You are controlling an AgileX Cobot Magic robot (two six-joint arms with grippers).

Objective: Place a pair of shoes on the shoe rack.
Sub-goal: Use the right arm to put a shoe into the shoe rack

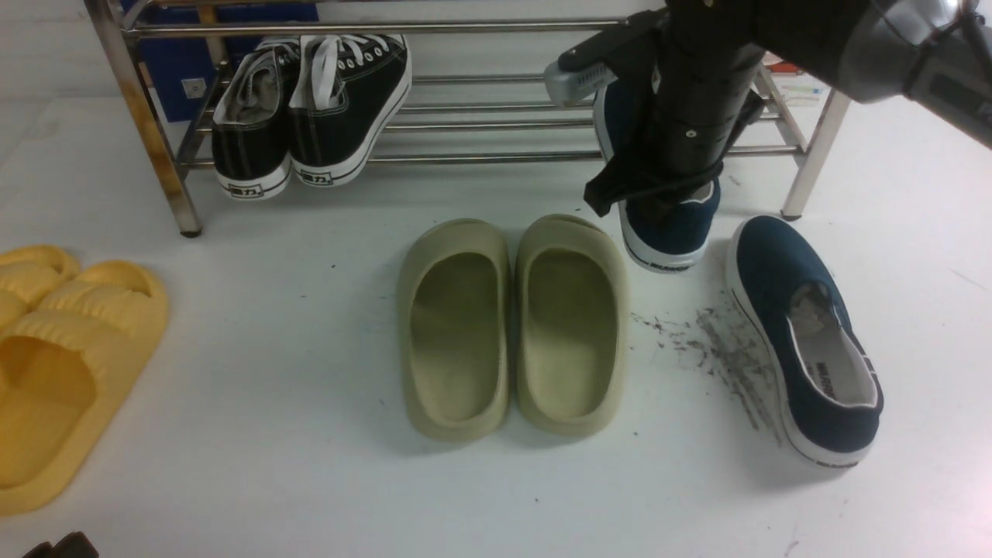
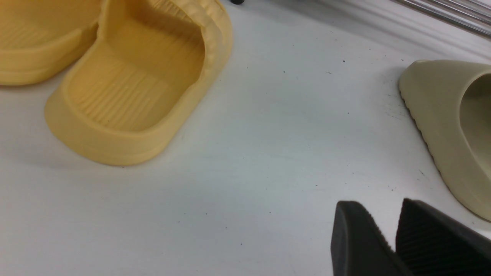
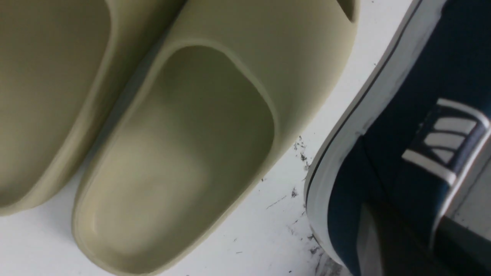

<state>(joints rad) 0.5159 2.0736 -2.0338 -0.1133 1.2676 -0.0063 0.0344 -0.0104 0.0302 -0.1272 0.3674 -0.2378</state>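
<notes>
Place: you are looking at a robot test area, probably a lab; the frames are not showing enough of the room for you to be sure.
Machine: a robot arm (image 1: 701,101) is reaching over the steel shoe rack (image 1: 496,158) in front of you.
Surface: a broad white surface (image 1: 271,372) is spreading under the rack, showing you scuffs.
Footwear: black sneakers (image 1: 349,116) are sitting on the rack; olive slides (image 1: 573,333), yellow slippers (image 1: 85,349) and a navy shoe (image 1: 814,356) are lying in front of it.
Backdrop: a blue item (image 1: 167,81) is standing behind the rack's left end.

From between my arms, I look forward and down. My wrists look down closer; all three share the olive-green slides (image 1: 456,333).
</notes>
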